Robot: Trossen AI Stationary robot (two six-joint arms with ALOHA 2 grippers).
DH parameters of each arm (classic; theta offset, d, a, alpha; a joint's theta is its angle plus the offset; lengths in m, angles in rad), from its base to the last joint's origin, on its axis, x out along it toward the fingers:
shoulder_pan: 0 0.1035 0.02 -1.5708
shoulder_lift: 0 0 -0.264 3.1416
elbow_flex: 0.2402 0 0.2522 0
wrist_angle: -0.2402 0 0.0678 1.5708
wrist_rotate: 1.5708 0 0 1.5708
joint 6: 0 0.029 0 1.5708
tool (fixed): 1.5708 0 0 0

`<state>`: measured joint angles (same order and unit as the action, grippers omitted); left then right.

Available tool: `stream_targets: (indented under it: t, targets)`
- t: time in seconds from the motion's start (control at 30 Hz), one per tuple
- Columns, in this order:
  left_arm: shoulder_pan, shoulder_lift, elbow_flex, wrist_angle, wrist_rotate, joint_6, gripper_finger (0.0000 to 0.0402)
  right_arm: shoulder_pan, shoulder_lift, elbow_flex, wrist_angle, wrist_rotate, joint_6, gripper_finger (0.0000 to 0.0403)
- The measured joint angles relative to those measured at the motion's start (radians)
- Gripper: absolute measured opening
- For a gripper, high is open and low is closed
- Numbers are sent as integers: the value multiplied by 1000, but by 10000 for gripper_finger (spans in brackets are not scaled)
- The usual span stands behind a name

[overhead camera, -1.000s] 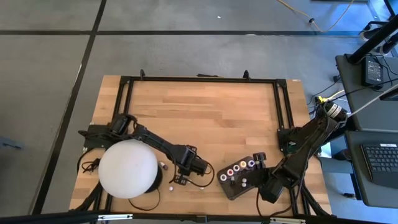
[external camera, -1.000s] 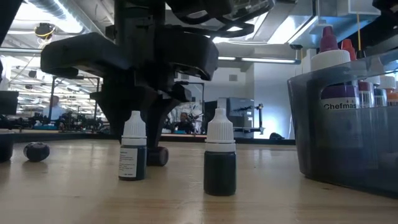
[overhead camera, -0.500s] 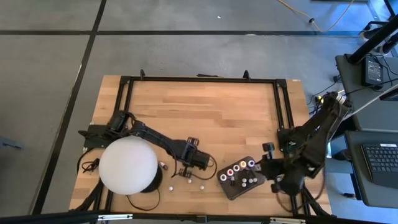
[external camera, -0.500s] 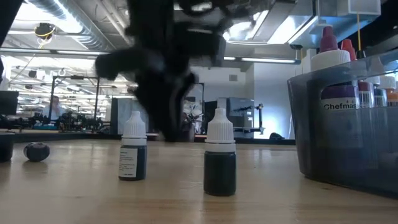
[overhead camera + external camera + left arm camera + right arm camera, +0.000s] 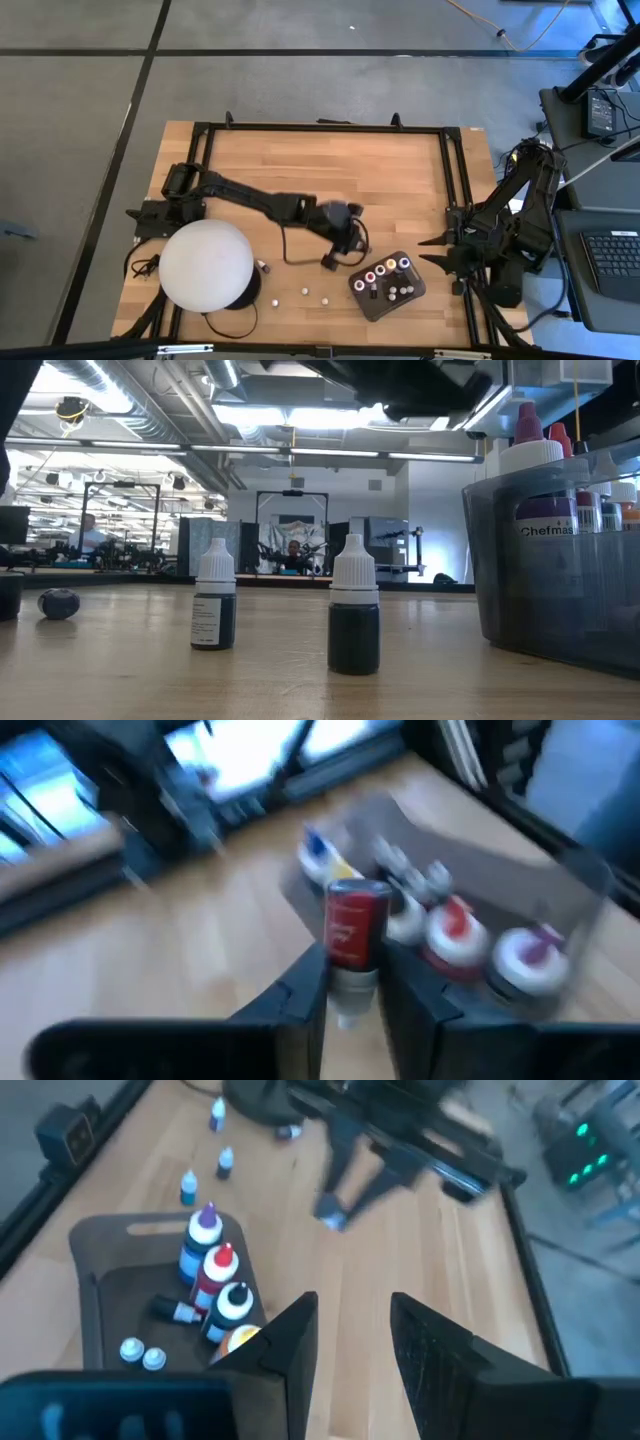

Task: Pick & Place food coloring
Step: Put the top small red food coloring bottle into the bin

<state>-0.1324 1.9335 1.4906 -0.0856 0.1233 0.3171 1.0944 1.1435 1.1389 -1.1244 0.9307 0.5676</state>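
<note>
Food coloring bottles sit in two groups: several stand in the dark grey tray (image 5: 372, 305) near the front edge of the wooden surface (image 5: 330, 170), and we count three small ones loose on the wood just left of it, a row (image 5: 303, 293) between the tray and the big white dome (image 5: 206, 264). From table height we see two of those loose bottles upright, a white-capped one (image 5: 214, 608) and a second (image 5: 354, 618) nearer the camera, with the tray's translucent wall (image 5: 540, 600) to their right holding taller bottles, one purple-topped (image 5: 530, 470).

The left hand (image 5: 329, 262) hangs above the surface just left of the tray. In its wrist view we see its fingers narrowed on one small bottle (image 5: 352, 925), clamped between them and lifted, with the tray's bottles blurred beyond.

The right hand (image 5: 432, 242) waits off the tray's right side, by the surface's right rail. Its fingers (image 5: 281, 1342) stand somewhat apart with nothing between them.
</note>
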Motion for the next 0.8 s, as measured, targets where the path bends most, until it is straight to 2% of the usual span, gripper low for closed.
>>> stream_targets:
  t: [0.1, 0.23, 0.3, 0.37, 0.5, 0.57, 0.6, 0.63, 0.73, 0.8]
  targets:
    - [43, 0, 0, 121, 138, 23, 69, 33, -7, -32, 28, 77, 3, 130]
    - [70, 0, 0, 278, 344, 37, 69, 41, -45, -180, 162, 145, 0, 130]
    - [74, 0, 0, 328, 410, 59, 70, 41, -74, -265, 274, 164, -24, 130]
    - [72, 0, 0, 387, 440, 68, 72, 41, -101, -345, 426, 224, -97, 130]
    - [44, 0, 0, 489, 444, 79, 76, 29, -111, -488, 797, 483, -357, 130]
    - [27, 0, 0, 511, 445, 115, 76, 13, -110, -538, 946, 536, -494, 130]
    - [20, 0, 0, 518, 445, 140, 75, -1, -110, -557, 1002, 511, -544, 130]
    - [12, 0, 0, 526, 445, 164, 74, -19, -111, -574, 1053, 442, -586, 130]
    - [0, 0, 0, 532, 431, 207, 74, -85, -111, -638, 1241, 170, -709, 130]
    - [-1, 0, 0, 531, 430, 211, 78, -135, -111, -693, 1442, -18, -800, 130]
